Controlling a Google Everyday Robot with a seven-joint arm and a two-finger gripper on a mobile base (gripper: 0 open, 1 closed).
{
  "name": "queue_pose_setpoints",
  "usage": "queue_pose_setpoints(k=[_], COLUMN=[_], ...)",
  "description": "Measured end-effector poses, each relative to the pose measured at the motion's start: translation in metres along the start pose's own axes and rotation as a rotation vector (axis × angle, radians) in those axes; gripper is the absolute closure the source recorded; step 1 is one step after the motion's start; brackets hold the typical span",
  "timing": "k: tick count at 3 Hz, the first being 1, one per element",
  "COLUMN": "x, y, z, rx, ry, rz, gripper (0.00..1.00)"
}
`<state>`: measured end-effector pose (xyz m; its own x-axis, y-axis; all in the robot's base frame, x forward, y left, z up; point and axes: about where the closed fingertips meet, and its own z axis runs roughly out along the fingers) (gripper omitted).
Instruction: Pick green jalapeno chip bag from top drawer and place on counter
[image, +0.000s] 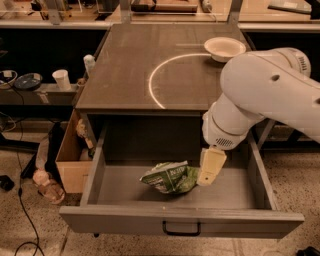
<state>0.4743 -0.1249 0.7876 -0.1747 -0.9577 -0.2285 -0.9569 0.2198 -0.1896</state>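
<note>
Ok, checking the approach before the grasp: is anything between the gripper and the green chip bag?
Nothing visible stands between them. The gripper hangs inside the top drawer, close against the right edge of the green jalapeno chip bag on the drawer floor.

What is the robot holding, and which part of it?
It cannot be told. The gripper is down in the top drawer, at the right edge of the green jalapeno chip bag, which lies on the drawer floor.

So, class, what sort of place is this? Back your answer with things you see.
Probably a robotics test lab: the counter bears a marked white circle, cables trail across the floor, and the gripper hangs in the open top drawer beside the green jalapeno chip bag.
</note>
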Motion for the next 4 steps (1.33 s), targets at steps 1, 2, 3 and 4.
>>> queue_pose_setpoints(k=[1,2,3,4], x=[0.004,0.009,0.011,0.007], y=[0.006,0.011,0.014,0.022], z=[0.014,0.026,0.031,0.054], rx=[-0.003,-0.01,-0.009,-0.001], ry=[0.05,0.092,0.089,0.068], rz=[0.007,0.012,0.009,0.012], gripper=[0.0,0.0,0.0,0.0])
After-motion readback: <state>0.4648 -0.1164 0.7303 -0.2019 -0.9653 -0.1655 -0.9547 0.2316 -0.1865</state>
